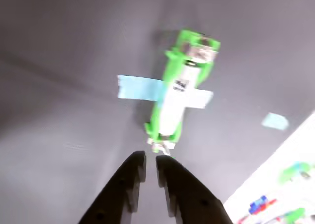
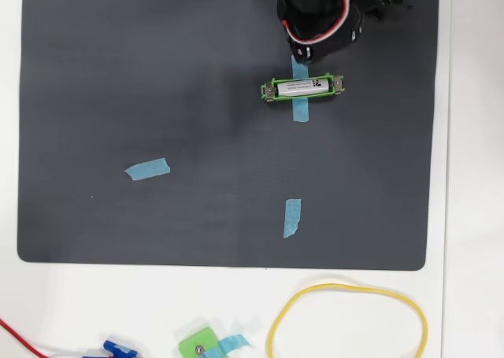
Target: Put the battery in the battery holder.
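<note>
- Just short of the holder's near end in the wrist view, my gripper hung above the mat with its two black fingers nearly pressed together, only a thin slit between the tips, and nothing held in them.
- From overhead, my arm covered the gripper, so that view told me nothing more about the fingers.
- Beyond the fingertips lay the battery holder, a narrow green frame with metal contacts at both ends, lying across a strip of blue tape on the dark mat.
- The battery was already lying lengthwise inside the holder, white body between the green walls, black mark toward the right end in the overhead view.
- I judged the task essentially done: the cell looked seated and level, though the wrist view was too blurred to confirm that both ends met the contacts.
- What was left, as I read it, was only to back away without nudging the holder.
</note>
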Robot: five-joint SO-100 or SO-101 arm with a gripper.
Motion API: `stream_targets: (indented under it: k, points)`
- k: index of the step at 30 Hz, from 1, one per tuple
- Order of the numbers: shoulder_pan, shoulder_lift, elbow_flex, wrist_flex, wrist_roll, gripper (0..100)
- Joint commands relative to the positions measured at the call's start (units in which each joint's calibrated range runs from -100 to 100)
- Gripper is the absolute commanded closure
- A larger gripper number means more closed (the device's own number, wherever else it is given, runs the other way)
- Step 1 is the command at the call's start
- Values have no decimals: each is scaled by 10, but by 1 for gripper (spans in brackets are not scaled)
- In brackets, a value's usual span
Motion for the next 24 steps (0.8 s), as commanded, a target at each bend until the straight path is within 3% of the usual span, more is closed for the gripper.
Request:
stream_targets:
  k: [1, 6, 9, 11, 24]
  points:
    - [127, -193, 69, -39, 34, 100]
    - [311, -469, 341, -170, 63, 100]
    - [400, -638, 422, -173, 61, 100]
    - [451, -664, 456, -173, 61, 100]
    - [411, -662, 463, -152, 33, 100]
